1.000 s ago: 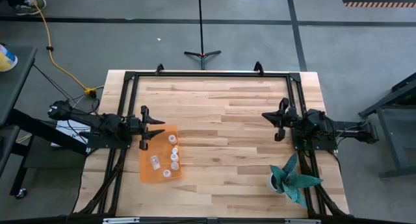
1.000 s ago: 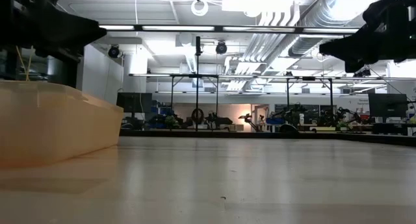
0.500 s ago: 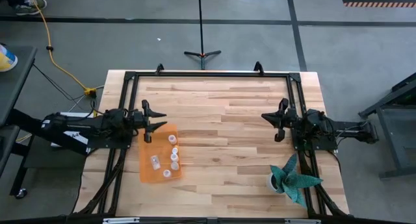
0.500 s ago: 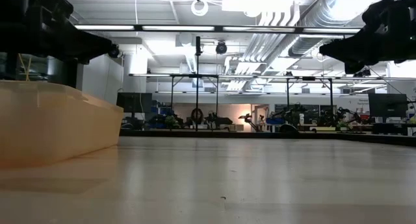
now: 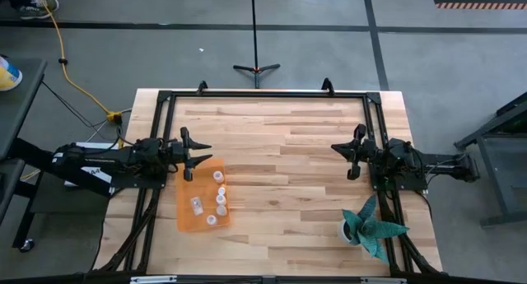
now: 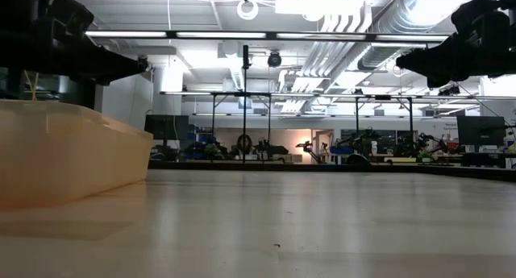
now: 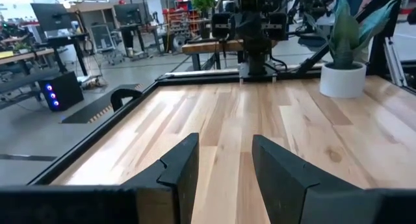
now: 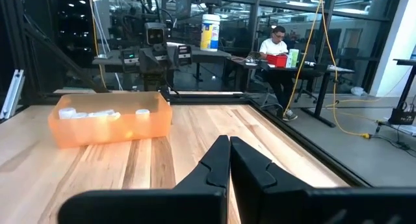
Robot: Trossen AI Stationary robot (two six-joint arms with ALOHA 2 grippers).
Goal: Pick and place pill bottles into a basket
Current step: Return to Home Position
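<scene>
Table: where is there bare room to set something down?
Bare wood runs from the basket across to the right gripper and to the plant. Crowded: the basket, filled with bottles, by the left gripper.

Strip lights (image 6: 266,35) overhead give you a bright, even scene: the table (image 6: 322,221) shows a pale sheen in the low view, the left arm (image 6: 56,48) and right arm (image 6: 472,48) hang as black silhouettes, the basket (image 6: 72,149) glows amber.
</scene>
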